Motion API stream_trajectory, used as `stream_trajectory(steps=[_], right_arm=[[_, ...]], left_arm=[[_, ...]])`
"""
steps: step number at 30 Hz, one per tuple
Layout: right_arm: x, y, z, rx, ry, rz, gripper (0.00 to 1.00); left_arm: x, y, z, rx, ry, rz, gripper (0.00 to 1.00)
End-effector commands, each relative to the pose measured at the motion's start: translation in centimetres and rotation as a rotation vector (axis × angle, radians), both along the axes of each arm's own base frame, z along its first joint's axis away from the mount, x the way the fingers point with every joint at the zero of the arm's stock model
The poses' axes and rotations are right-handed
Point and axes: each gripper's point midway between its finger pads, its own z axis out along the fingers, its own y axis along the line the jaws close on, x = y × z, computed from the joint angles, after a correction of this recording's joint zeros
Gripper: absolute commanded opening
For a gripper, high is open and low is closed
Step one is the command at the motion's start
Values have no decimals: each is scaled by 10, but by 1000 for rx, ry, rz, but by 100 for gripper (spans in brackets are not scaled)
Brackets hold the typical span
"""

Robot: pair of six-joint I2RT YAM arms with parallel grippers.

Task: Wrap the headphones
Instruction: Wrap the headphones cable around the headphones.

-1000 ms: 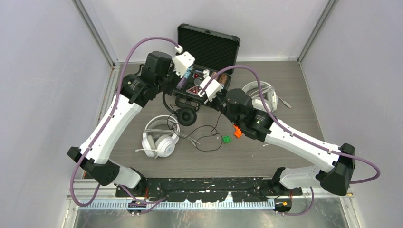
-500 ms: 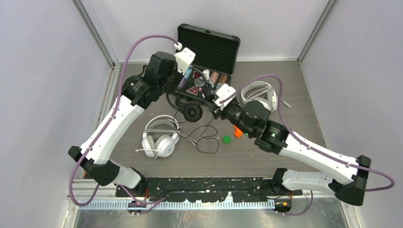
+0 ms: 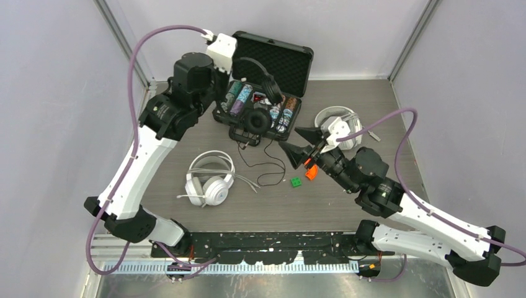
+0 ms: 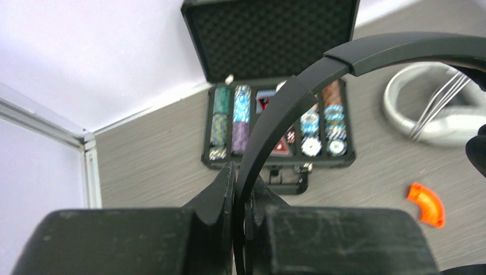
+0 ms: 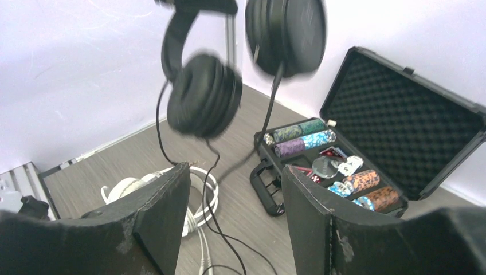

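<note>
My left gripper [image 3: 240, 61] is shut on the headband of the black headphones [image 3: 256, 120] and holds them in the air over the open case. The left wrist view shows the band [image 4: 298, 97] pinched between the fingers [image 4: 223, 189]. Their thin black cable [image 3: 268, 175] trails down onto the table. My right gripper [image 3: 301, 144] is open and empty, to the right of the hanging ear cups [image 5: 203, 94] and apart from them. One white pair [image 3: 208, 183] lies left of centre, the other white pair [image 3: 338, 124] at the right.
An open black case [image 3: 273, 59] with poker chips and cards stands at the back, under the lifted headphones. A green brick [image 3: 297, 182] and an orange piece [image 3: 310, 172] lie mid-table near my right gripper. Walls close both sides.
My left arm has lifted the black headphones higher over the case. My right arm has pulled back from them, up and to the right.
</note>
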Motion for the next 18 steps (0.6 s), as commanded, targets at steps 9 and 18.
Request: stream_trajectory(steps=[9,18], right_arm=[[10,16,-19,27,-107,3,70],[-18,55,2,-31,-172,250,71]], left_arm=[[-42,-2,114,-382,-169,-87,0],[-55,-9,115,-444,-139,-142,0]])
